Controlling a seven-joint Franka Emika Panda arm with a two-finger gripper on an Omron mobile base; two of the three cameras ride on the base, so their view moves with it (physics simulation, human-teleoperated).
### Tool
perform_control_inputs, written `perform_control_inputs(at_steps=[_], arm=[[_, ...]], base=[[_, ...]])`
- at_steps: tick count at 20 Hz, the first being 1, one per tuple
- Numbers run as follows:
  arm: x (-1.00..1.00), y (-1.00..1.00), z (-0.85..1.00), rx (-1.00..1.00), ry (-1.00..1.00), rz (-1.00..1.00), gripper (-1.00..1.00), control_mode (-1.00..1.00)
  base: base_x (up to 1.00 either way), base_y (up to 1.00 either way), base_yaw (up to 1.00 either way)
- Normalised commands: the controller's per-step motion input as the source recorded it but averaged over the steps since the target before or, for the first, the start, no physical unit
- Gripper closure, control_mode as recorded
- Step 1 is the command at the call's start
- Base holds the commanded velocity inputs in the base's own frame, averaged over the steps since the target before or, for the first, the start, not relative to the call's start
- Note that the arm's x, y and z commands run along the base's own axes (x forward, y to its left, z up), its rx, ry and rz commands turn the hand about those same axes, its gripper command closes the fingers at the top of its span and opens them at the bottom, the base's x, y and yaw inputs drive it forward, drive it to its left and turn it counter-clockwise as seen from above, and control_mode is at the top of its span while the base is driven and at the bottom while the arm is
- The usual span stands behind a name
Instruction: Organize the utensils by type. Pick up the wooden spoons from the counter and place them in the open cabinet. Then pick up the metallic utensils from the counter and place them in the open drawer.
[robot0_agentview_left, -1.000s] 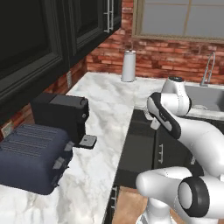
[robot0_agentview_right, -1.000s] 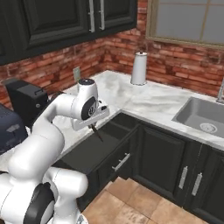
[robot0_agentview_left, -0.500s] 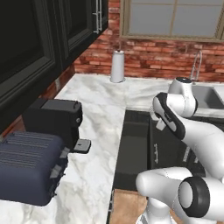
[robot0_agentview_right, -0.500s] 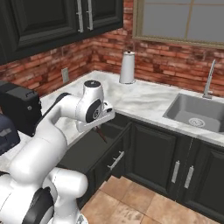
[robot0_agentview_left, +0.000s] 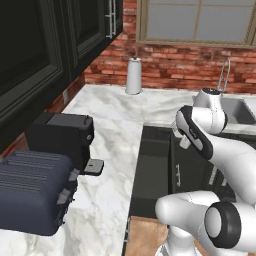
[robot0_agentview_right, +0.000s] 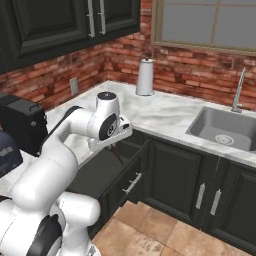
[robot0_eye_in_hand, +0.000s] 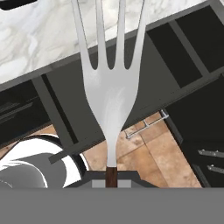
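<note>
Base swung right, hand (robot0_eye_in_hand: 111, 181) gripping fork (robot0_eye_in_hand: 109, 87) by handle, prongs straight ahead, over open drawer (robot0_agentview_right: 100, 170)

In the hand view the fork (robot0_eye_in_hand: 111, 87) ran off the top edge, so the ends of its prongs were cut away, and its dark handle vanished at the bottom between the pincer (robot0_eye_in_hand: 111, 178) tips, leaving the grip itself unseen. In the right base view the fork was only a thin dark sliver below the hand, too small to make out. The open drawer (robot0_agentview_right: 102, 167) was partly covered by the white arm there, and its far end could not be judged. The toaster (robot0_agentview_left: 31, 197) was clipped by the left edge of the left base view.
</note>
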Motion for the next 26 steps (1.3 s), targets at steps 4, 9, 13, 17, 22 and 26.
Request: perform_control_inputs(at_steps=[4, 9, 13, 17, 22, 26], arm=[[0.00, 0.00, 0.00, 0.00, 0.00, 0.00, 1.00, 1.00], [0.02, 0.01, 0.00, 0.00, 0.00, -0.07, 1.00, -1.00], [0.14, 0.02, 0.00, 0.00, -0.02, -0.34, 1.00, -1.00], [0.55, 0.14, -0.07, 0.01, -0.01, -0.60, 1.00, -1.00], [0.49, 0.19, -0.20, 0.12, -0.01, -0.64, 1.00, -1.00], [0.28, 0.03, -0.29, 0.25, -0.02, -0.51, 1.00, -1.00]], base=[[0.05, 0.07, -0.07], [0.03, 0.03, -0.03], [0.00, 0.00, 0.00], [0.00, 0.00, 0.00], [0.00, 0.00, 0.00], [0.00, 0.00, 0.00]])
